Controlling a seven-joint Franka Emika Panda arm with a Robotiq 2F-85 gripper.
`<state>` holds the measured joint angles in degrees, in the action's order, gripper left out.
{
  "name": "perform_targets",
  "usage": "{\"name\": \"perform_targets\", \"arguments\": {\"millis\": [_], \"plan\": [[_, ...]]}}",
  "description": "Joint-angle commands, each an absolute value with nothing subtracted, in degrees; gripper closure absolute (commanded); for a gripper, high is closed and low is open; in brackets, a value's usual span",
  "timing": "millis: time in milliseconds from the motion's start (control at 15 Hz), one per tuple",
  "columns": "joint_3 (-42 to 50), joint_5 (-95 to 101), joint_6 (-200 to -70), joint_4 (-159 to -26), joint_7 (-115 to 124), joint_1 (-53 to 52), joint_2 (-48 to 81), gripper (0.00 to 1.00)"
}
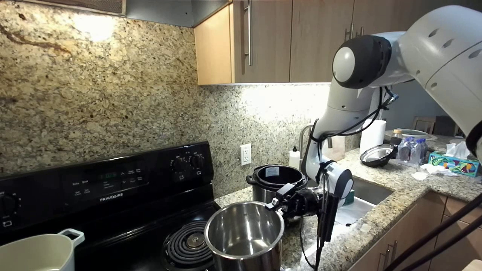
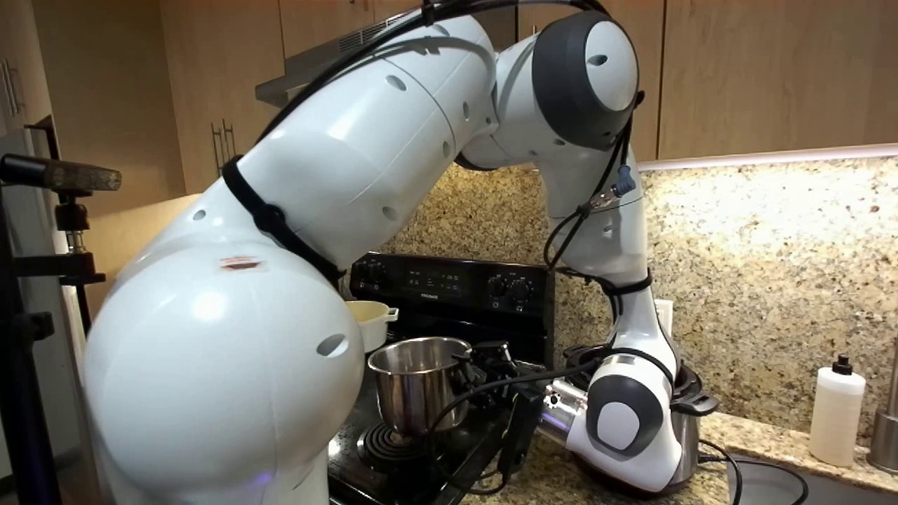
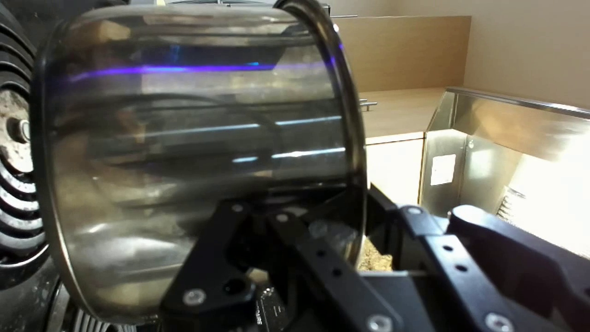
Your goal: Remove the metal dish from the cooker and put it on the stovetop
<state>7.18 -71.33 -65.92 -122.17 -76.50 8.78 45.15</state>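
Observation:
The metal dish (image 1: 246,226) is a shiny steel pot, out of the cooker. In an exterior view, it appears over the stovetop (image 2: 351,443) near a coil burner (image 2: 382,449), its rim higher on the gripper side. My gripper (image 1: 276,205) pinches its rim, one finger outside, the other over the inside. In the wrist view, the gripper (image 3: 362,198) straddles the rim of the dish (image 3: 193,138), whose base faces a burner (image 3: 18,184). The base is clear of the stovetop. The cooker (image 1: 261,194) stands open behind the gripper, partly hidden by the wrist.
A cream-white handled pot (image 1: 45,250) stands on the stovetop's far side. The black back panel (image 1: 113,188) rises behind the burners. The granite counter (image 1: 376,241) holds the cooker and borders the sink (image 1: 361,188). A white bottle (image 2: 838,414) stands behind the sink.

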Motion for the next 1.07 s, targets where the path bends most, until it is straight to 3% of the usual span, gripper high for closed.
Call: {"name": "perform_targets", "arguments": {"millis": [0, 1000], "plan": [[6.49, -70.77, -64.54, -121.34, -78.02, 8.74, 47.11, 0.96], [5.62, -69.79, -65.31, -118.52, -80.94, 7.07, 51.48, 0.96]]}}
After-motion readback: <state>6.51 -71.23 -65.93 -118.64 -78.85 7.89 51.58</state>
